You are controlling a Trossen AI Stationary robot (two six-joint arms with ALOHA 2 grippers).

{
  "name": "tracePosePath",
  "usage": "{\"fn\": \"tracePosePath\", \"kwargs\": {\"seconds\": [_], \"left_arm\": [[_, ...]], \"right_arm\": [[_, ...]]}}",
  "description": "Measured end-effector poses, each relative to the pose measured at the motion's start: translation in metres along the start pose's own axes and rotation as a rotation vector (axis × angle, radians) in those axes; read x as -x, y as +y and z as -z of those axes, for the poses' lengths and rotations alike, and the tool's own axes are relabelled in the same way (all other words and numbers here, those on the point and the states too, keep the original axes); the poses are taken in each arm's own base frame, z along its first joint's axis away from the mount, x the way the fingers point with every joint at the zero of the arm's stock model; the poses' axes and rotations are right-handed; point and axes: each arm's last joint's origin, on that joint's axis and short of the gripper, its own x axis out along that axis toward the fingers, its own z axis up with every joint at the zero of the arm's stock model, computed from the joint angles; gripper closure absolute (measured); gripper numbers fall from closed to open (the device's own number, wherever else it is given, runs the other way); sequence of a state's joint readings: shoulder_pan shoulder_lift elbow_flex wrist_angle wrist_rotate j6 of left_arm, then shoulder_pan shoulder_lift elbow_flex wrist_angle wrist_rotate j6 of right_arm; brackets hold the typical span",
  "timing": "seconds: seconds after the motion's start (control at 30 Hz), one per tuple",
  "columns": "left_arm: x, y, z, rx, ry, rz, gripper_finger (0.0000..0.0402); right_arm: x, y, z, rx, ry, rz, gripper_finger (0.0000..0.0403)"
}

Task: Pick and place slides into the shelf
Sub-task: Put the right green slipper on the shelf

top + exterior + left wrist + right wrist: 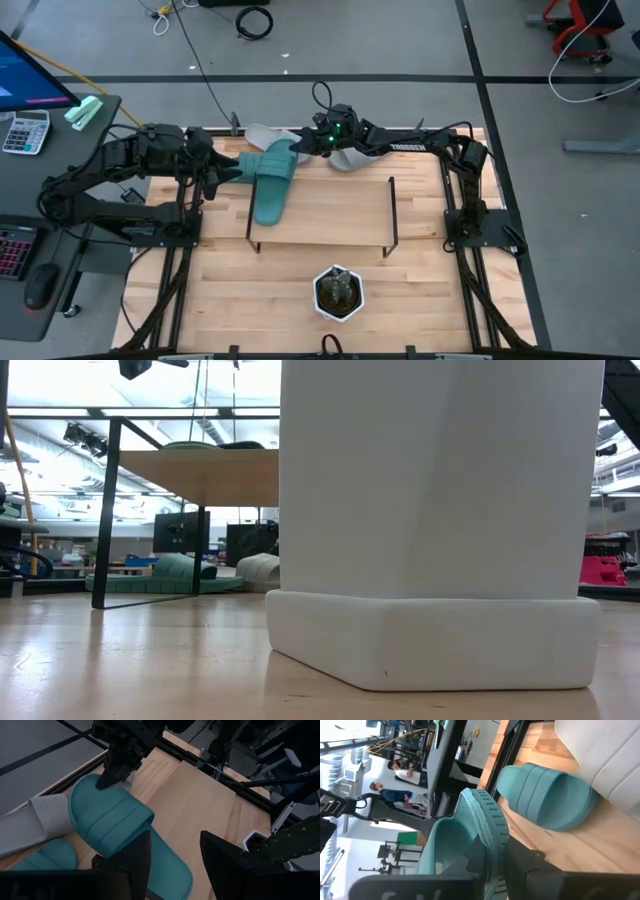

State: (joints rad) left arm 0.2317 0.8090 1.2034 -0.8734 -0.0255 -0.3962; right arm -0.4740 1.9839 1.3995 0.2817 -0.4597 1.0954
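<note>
On the left, the left gripper (228,172) sits at the table's far-left part, its two dark, flat fingers (137,862) spread apart and holding nothing. They are just beside the heel end of the held teal slide (272,188).

This slide is soft matte foam with a wide ribbed strap and a grooved sole edge. It lies lengthwise from far to near, its near end over the left end of the shelf (330,212). Whether it rests on the board cannot be told. Its far end is pinched in the right gripper (300,148), whose fingers are clamped on the foam rim.

The second teal slide (45,856) lies on the table at the far side, next to a pale grey slide (262,134) of the same rounded shape. Another grey slide (347,160) lies just right of the right gripper, under the right arm, which reaches in from the far right.

The shelf is a plain light wood board on thin black metal legs, standing mid-table. Near of it stands a white angular pot (338,292) with a spiny green cactus.

The table (420,300) is pale wood planks in a black frame. Around it is a grey floor with cables. A desk with a calculator (24,131) is at the far left, and two people (395,780) sit well back in the room.
</note>
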Motion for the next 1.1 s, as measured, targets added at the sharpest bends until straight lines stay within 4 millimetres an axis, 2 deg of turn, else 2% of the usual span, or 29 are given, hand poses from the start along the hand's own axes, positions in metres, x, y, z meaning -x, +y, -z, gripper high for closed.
{"fn": "tracePosePath", "kwargs": {"seconds": [0.23,0.6,0.73,1.1], "left_arm": [[0.000,0.000,0.000,0.000,0.000,0.000,0.0224],[0.000,0.000,0.000,0.000,0.000,0.000,0.0224],[0.000,0.000,0.000,0.001,0.000,0.000,0.0226],[0.000,0.000,0.000,-0.009,0.000,0.000,0.0224]], "right_arm": [[0.000,0.000,0.000,-0.001,-0.011,0.005,0.0303],[0.000,-0.001,0.000,0.011,-0.008,0.013,0.0292],[0.000,-0.006,0.003,-0.009,0.020,0.064,0.0285],[-0.003,-0.005,0.011,0.030,0.052,0.081,0.0217]]}}
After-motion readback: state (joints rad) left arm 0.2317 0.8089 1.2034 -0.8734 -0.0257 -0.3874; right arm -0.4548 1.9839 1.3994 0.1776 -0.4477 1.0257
